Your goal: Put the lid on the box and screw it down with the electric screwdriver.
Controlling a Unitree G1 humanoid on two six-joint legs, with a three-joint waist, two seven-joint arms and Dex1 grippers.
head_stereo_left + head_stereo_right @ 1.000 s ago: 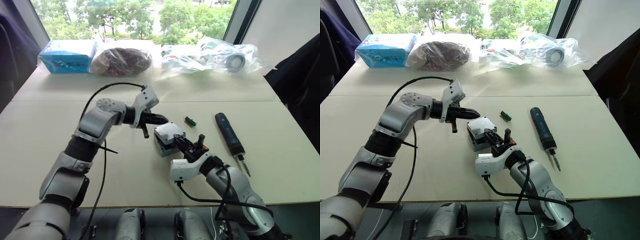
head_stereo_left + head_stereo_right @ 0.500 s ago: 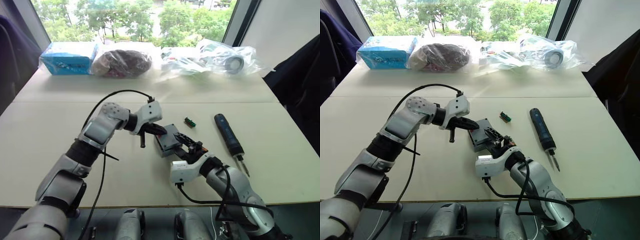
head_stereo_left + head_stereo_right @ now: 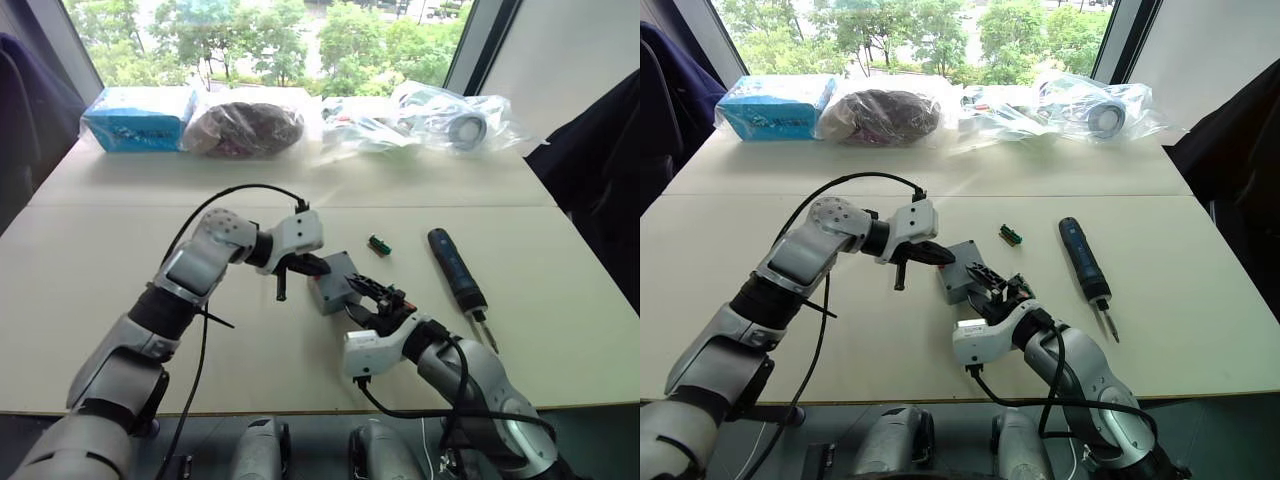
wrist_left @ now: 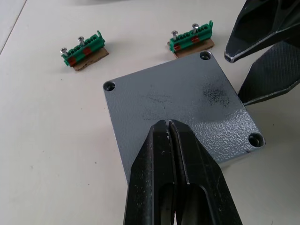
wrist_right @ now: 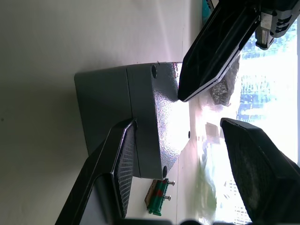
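The grey lid [image 4: 187, 93] lies flat on top of the grey box [image 5: 101, 112] near the middle of the table. My left gripper [image 4: 168, 123] is shut, with its black tips resting on the lid's top face. Coming from the near right side, my right gripper [image 3: 378, 297] is open; one finger [image 5: 117, 173] lies along the box's side wall and the other [image 5: 262, 164] stands clear of it. To the right, the electric screwdriver [image 3: 455, 268] lies on the table, apart from both grippers.
Two small green blocks holding screws [image 4: 82, 50] [image 4: 191, 42] sit on the table just to the right of the box. A blue carton [image 3: 135, 112] and several plastic bags [image 3: 430, 108] line the far edge by the window. Dark cloth [image 3: 600, 170] hangs at the right.
The lid has gone from tilted up to lying flat on the box. My left gripper has moved in from the left and down onto the lid.
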